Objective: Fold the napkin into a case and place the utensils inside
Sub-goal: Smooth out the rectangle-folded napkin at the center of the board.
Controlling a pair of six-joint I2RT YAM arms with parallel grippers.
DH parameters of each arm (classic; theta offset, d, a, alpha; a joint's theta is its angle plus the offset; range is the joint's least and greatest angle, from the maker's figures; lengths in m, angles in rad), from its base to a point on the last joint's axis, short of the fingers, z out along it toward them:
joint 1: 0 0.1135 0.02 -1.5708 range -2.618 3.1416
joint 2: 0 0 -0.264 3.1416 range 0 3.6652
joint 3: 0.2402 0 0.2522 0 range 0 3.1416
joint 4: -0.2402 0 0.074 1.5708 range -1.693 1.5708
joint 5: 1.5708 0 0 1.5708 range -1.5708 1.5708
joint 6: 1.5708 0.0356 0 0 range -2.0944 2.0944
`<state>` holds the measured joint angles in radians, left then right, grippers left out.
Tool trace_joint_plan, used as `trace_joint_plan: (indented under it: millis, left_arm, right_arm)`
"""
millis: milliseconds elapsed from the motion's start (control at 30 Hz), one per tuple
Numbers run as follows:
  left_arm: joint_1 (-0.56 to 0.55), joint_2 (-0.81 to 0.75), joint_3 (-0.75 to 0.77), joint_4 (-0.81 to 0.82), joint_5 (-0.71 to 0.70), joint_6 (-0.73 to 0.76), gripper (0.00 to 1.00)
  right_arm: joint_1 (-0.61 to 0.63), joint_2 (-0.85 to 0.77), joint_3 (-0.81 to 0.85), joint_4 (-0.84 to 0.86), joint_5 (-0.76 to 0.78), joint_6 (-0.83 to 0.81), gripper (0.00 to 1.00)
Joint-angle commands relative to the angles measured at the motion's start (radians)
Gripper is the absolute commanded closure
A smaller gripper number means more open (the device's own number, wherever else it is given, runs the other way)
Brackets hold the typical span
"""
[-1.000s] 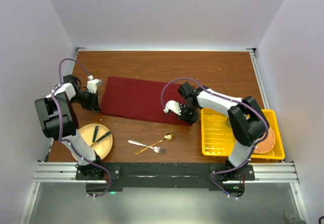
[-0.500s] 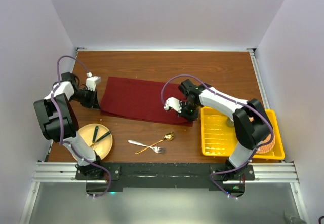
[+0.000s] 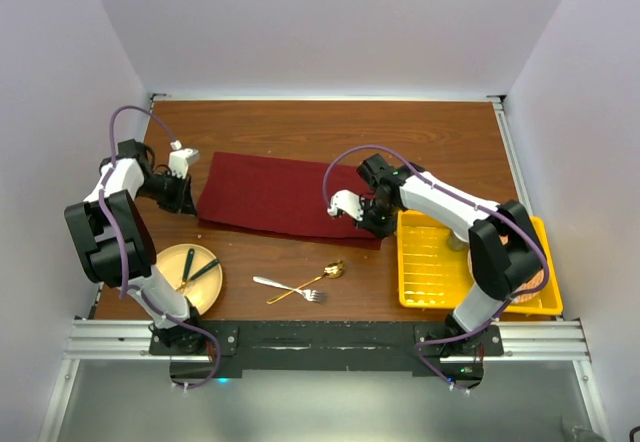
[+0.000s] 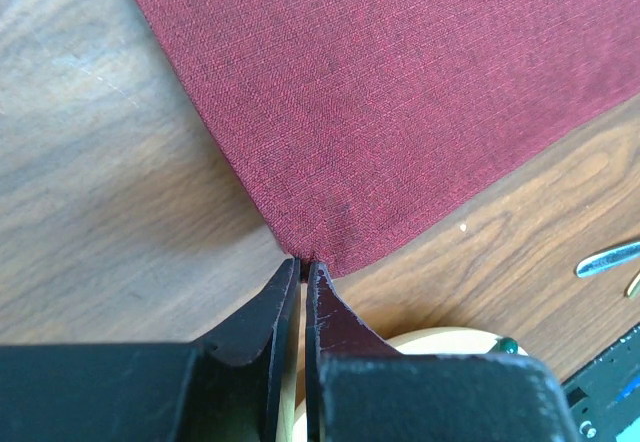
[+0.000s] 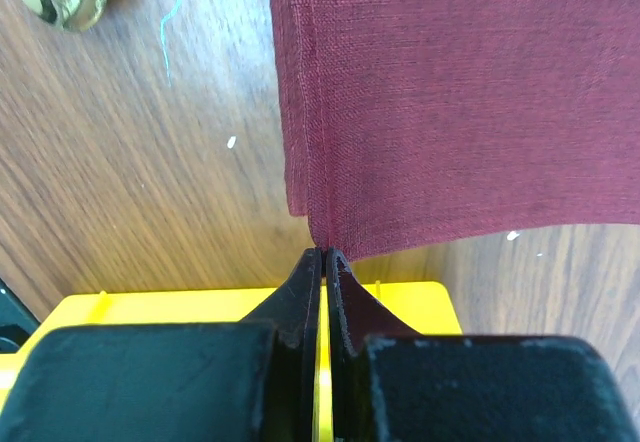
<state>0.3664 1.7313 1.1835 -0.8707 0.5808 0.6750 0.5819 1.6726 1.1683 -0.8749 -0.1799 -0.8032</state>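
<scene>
We see the napkin [image 3: 285, 197] lying flat on the wooden counter [image 3: 330, 132] as one broad maroon band, and we place everything else by it.

At the napkin's near left corner sits the left arm [image 3: 120, 177]. In the left wrist view its jaws are drawn almost together, with only a thin slit between the tips. The very point of the cloth corner runs into that slit, so we read it as a pinch on the napkin.

At the napkin's near right corner sits the right arm [image 3: 440, 197]. In the right wrist view its jaws are pressed fully together. The hemmed corner of the cloth is drawn down to a point at the tips, which we take as a grip on the napkin as well.

The fork [image 3: 272, 283] and the gold spoon [image 3: 332, 270] lie crossed on the bare wood. They are on the arm-base side of the napkin's near edge and well apart from the cloth.

A yellow tray [image 3: 425, 262] stands just beside the napkin's right end, close by the right arm's wrist. A round orange mat [image 3: 530, 280] lies in the part of the tray farthest from the napkin.

Off the napkin's near left corner, toward the arm bases, a pale plate [image 3: 165, 267] carries dark green-handled cutlery [image 3: 200, 270].
</scene>
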Motion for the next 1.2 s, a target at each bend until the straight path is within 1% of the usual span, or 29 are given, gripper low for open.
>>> trace_joint_plan:
  millis: [0, 267, 300, 333, 367, 400, 433, 467, 500, 533, 567, 600, 633, 667, 700, 733, 767, 800, 833, 867, 900, 933, 967, 1033, 1067, 1100, 1133, 1167]
  left_arm:
    - [0.006, -0.023, 0.005, -0.01, 0.013, 0.028, 1.0]
    - [-0.034, 0.013, -0.06, 0.067, -0.022, 0.005, 1.0]
    - [-0.034, 0.016, -0.067, 0.075, -0.03, -0.006, 0.98]
    - [-0.032, 0.019, -0.07, 0.081, -0.048, -0.011, 0.91]
    - [-0.032, 0.024, -0.068, 0.081, -0.055, -0.012, 0.78]
    - [-0.029, 0.022, -0.064, 0.076, -0.058, -0.009, 0.7]
    - [-0.021, 0.019, -0.058, 0.073, -0.056, -0.009, 0.63]
    - [-0.017, 0.004, -0.036, 0.059, -0.05, -0.009, 0.52]
    - [-0.015, -0.006, -0.021, 0.046, -0.015, 0.0, 0.5]
    - [-0.006, -0.018, -0.003, 0.032, 0.01, 0.003, 0.47]
    - [-0.004, -0.044, 0.037, 0.021, 0.037, 0.0, 0.43]
    - [-0.003, -0.055, 0.054, 0.025, 0.1, -0.021, 0.43]
    - [-0.006, -0.064, 0.073, 0.035, 0.134, -0.041, 0.42]
    - [-0.009, -0.071, 0.106, 0.073, 0.174, -0.069, 0.41]
    - [-0.032, -0.069, 0.12, 0.096, 0.235, -0.131, 0.41]
    - [-0.05, -0.064, 0.136, 0.122, 0.253, -0.165, 0.41]
    - [-0.075, -0.05, 0.157, 0.166, 0.272, -0.192, 0.41]
    - [-0.127, -0.046, 0.159, 0.202, 0.293, -0.257, 0.41]
    - [-0.151, -0.036, 0.153, 0.25, 0.297, -0.302, 0.41]
    - [-0.176, -0.03, 0.121, 0.363, 0.298, -0.351, 0.41]
    - [-0.211, -0.021, 0.102, 0.422, 0.301, -0.447, 0.43]
    - [-0.227, 0.008, 0.087, 0.473, 0.303, -0.491, 0.44]
    - [-0.237, 0.025, 0.065, 0.552, 0.301, -0.526, 0.49]
    - [-0.256, 0.077, 0.053, 0.601, 0.277, -0.587, 0.55]
    - [-0.256, 0.088, 0.038, 0.636, 0.274, -0.6, 0.6]
    - [-0.256, 0.096, 0.03, 0.645, 0.237, -0.615, 0.63]
    - [-0.254, 0.105, 0.022, 0.65, 0.214, -0.617, 0.7]
    - [-0.256, 0.109, 0.002, 0.651, 0.203, -0.609, 0.72]
  right_arm:
    - [-0.002, -0.028, -0.028, 0.004, 0.017, -0.024, 1.0]
    - [-0.004, 0.033, -0.033, 0.047, 0.014, -0.025, 1.0]
    - [-0.002, 0.039, -0.026, 0.04, 0.013, -0.024, 0.98]
    - [-0.004, 0.044, -0.016, 0.033, 0.005, -0.018, 0.8]
    - [-0.004, 0.052, 0.011, 0.024, -0.003, -0.013, 0.72]
    - [-0.004, 0.052, 0.027, -0.002, -0.009, -0.007, 0.64]
    - [-0.005, 0.049, 0.04, -0.018, -0.024, 0.004, 0.52]
    - [-0.008, 0.039, 0.074, -0.033, -0.035, 0.012, 0.46]
    - [-0.013, 0.021, 0.096, -0.062, -0.053, 0.022, 0.41]
    - [-0.02, 0.012, 0.117, -0.073, -0.073, 0.051, 0.31]
    - [-0.04, 0.007, 0.16, -0.076, -0.105, 0.073, 0.27]
    - [-0.053, 0.006, 0.181, -0.066, -0.118, 0.099, 0.23]
    - [-0.065, 0.016, 0.204, -0.052, -0.13, 0.164, 0.21]
    - [-0.106, 0.032, 0.253, -0.038, -0.18, 0.205, 0.21]
    - [-0.129, 0.048, 0.277, -0.004, -0.214, 0.249, 0.2]
    - [-0.152, 0.09, 0.3, 0.014, -0.252, 0.339, 0.2]
    - [-0.183, 0.113, 0.342, 0.033, -0.279, 0.379, 0.19]
    - [-0.191, 0.134, 0.362, 0.063, -0.303, 0.413, 0.18]
    - [-0.194, 0.159, 0.378, 0.082, -0.309, 0.458, 0.17]
    - [-0.197, 0.191, 0.392, 0.108, -0.309, 0.475, 0.16]
    - [-0.197, 0.211, 0.398, 0.155, -0.29, 0.492, 0.16]
    - [-0.198, 0.229, 0.404, 0.171, -0.282, 0.504, 0.16]
    - [-0.198, 0.271, 0.418, 0.184, -0.276, 0.501, 0.16]
    - [-0.197, 0.306, 0.435, 0.215, -0.238, 0.503, 0.17]
    - [-0.2, 0.341, 0.451, 0.218, -0.228, 0.496, 0.18]
    - [-0.2, 0.355, 0.455, 0.238, -0.218, 0.499, 0.19]
    - [-0.2, 0.371, 0.459, 0.246, -0.21, 0.499, 0.19]
    - [-0.198, 0.393, 0.467, 0.257, -0.207, 0.499, 0.2]
